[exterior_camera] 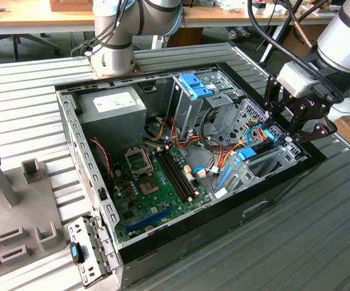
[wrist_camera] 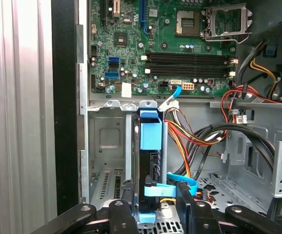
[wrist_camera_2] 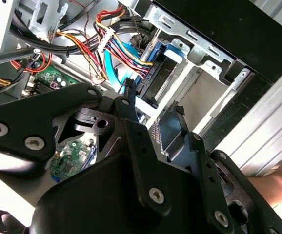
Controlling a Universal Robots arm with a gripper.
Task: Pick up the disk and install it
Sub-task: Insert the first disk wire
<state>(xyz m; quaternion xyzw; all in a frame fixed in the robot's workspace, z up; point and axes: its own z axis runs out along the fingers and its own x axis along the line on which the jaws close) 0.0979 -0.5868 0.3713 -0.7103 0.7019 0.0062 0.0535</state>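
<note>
Ext. view: gripper (exterior_camera: 282,134) is held low over the case's corner bay at view's right, w/ disk (exterior_camera: 261,147) edge-on beneath; first wrist view: disk (wrist_camera: 151,161) is upright betw. parted fingers (wrist_camera: 123,214), prob. lined up w/ bay slot (wrist_camera: 107,161).

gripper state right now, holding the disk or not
Claw: part open around the disk, which stands on edge, blue rail up, in the metal bay beside the motherboard.
</note>
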